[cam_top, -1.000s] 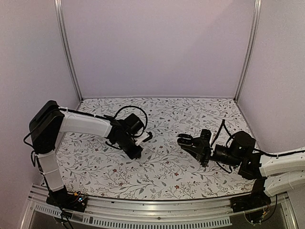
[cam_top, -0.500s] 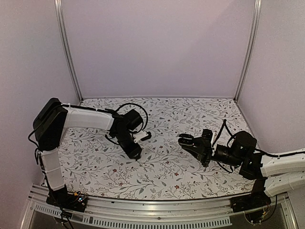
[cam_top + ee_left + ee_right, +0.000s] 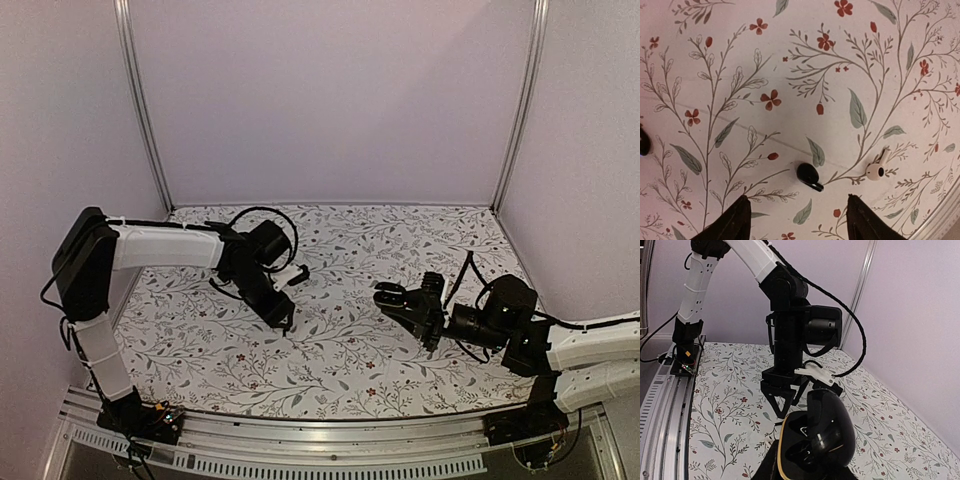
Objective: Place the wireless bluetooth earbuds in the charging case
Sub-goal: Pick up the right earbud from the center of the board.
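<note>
My left gripper [image 3: 797, 205] hangs fingers-down over a white tablecloth printed with grey stems and red flowers [image 3: 740, 75]. Its two dark fingers are spread apart with nothing between them. A tiny, glossy black, bean-shaped earbud [image 3: 809, 175] lies loose on the cloth just ahead of the gap between the fingers. Just to the right of the black earbud in my left wrist view lies a white earbud with a short stem [image 3: 875, 170], not touching it.

Well apart from the black earbud, toward my other arm, my right gripper [image 3: 400, 300] is clamped on the small, black, glossy pebble-shaped charging case [image 3: 817, 435]. The case's lid [image 3: 827, 410] is flipped up. I cannot tell whether its wells hold anything.

I judge the task barely begun: the case is open and presented, but neither visible earbud has been picked up or seated.
</note>
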Robot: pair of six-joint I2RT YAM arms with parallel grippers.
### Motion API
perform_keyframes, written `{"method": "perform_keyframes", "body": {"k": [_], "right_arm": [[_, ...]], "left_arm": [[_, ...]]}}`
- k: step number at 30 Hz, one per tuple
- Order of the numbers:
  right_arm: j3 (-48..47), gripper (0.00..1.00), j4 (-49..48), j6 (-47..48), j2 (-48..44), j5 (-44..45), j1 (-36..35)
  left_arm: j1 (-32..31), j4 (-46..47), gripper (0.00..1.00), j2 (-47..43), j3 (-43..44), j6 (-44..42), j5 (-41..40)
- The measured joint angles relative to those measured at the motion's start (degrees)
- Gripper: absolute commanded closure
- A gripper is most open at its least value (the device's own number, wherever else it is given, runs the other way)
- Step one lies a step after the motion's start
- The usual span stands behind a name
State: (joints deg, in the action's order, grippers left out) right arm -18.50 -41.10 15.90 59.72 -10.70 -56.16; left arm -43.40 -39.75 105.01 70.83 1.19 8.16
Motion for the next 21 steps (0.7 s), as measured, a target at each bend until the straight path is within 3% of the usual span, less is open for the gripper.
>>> {"method": "perform_keyframes", "body": {"k": [21], "right_arm": [[0.0, 1.00, 0.9, 0.0, 0.5, -0.2, 0.7]], "left_arm": [[-1.9, 0.5, 0.47, 5.3, -0.5, 2.5, -6.7]]}}
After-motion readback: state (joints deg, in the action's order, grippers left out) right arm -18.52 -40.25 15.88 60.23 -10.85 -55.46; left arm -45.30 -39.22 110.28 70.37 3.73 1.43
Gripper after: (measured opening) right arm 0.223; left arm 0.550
